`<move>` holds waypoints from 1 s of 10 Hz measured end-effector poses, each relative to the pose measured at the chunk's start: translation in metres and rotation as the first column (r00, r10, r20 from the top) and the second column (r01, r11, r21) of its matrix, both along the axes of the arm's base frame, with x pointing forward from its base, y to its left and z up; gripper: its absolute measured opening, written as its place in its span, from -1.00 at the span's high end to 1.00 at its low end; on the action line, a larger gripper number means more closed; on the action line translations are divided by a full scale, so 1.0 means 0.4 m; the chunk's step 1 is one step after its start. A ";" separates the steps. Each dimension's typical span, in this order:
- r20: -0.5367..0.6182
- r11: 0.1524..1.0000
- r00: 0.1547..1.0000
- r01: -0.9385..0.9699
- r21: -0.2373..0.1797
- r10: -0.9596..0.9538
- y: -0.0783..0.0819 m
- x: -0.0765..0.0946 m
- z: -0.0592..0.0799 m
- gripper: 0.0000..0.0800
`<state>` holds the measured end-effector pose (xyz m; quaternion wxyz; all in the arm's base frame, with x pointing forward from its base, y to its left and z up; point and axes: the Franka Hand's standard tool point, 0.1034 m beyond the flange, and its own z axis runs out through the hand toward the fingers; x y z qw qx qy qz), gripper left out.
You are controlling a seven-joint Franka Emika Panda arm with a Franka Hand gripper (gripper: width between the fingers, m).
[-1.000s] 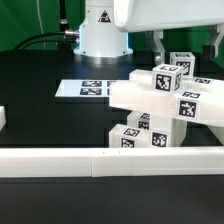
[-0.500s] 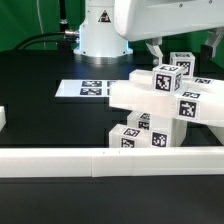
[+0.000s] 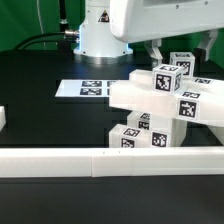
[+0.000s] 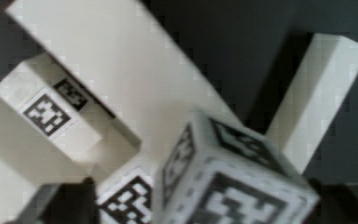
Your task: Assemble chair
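Black desk [image 3: 50, 120] holds the part-built chair [image 3: 160, 105] at right behind the low white rail [image 3: 110, 158]; gripper [image 3: 172, 48] above its top block [image 3: 166, 78], fingers spread, nothing pinched; grasp step, next lower and close squarely.

Even overhead light brightens the exterior view, putting soft sheen on the black table [image 3: 40, 75] and glossy white chair [image 3: 165, 105], while the wrist view is dimmer and blurred up close.
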<state>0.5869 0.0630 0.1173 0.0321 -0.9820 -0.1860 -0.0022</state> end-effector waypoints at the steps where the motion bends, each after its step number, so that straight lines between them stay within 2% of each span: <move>1: -0.001 1.000 1.000 0.002 0.001 -0.002 0.005 0.000 0.000 0.06; 2: 0.000 1.000 1.000 0.002 0.001 -0.002 0.005 0.000 0.000 0.29; 6: 0.000 0.999 0.999 0.038 0.002 -0.038 0.005 0.000 0.000 0.29; 10: 0.055 0.949 0.947 0.316 0.023 -0.317 0.010 -0.002 0.001 0.29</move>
